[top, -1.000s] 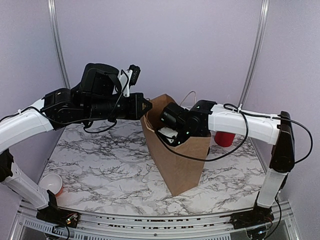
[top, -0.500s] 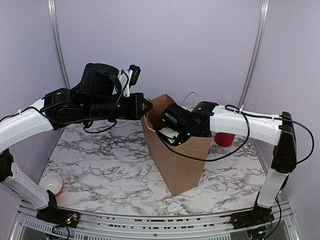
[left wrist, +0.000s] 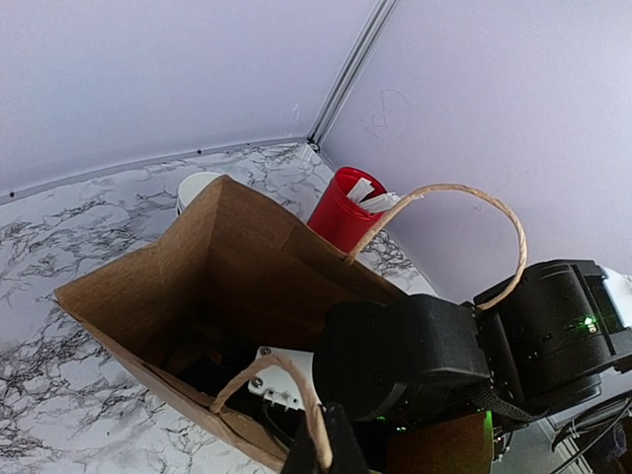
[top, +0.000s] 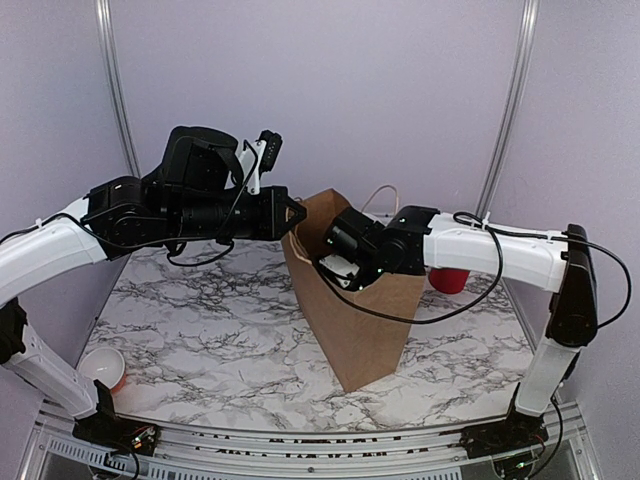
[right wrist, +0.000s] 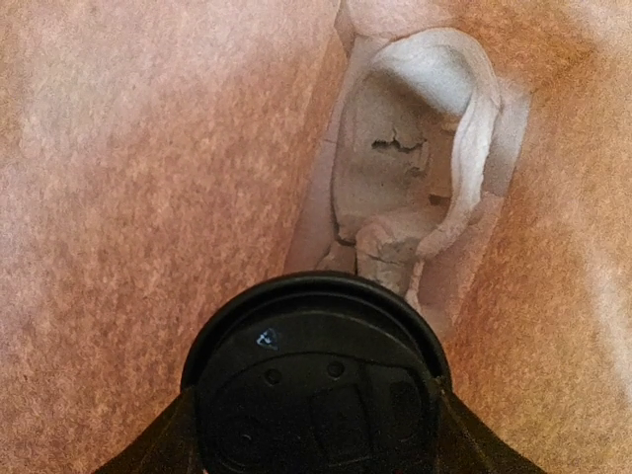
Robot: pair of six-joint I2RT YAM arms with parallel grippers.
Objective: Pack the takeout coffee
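A brown paper bag (top: 358,318) stands open in the middle of the marble table. My left gripper (top: 293,217) is shut on the bag's near twine handle (left wrist: 299,393), at the bottom edge of the left wrist view (left wrist: 331,449). My right gripper (top: 340,262) reaches down into the bag's mouth. In the right wrist view the takeout coffee's black lid (right wrist: 316,355) fills the bottom, with a dark finger at each side and the right gripper (right wrist: 316,420) shut on the cup. The cup's body is hidden under the lid. Brown bag walls (right wrist: 148,178) surround it.
A red cup of white sachets (top: 448,278) (left wrist: 341,209) stands behind the bag at the right. A white-rimmed cup (left wrist: 197,185) sits behind the bag. Another cup, white inside, (top: 100,367) is at the near left corner. The bag's far handle (left wrist: 494,212) arches over my right arm.
My right gripper has stayed still inside the bag. The left arm and the bag have stayed put.
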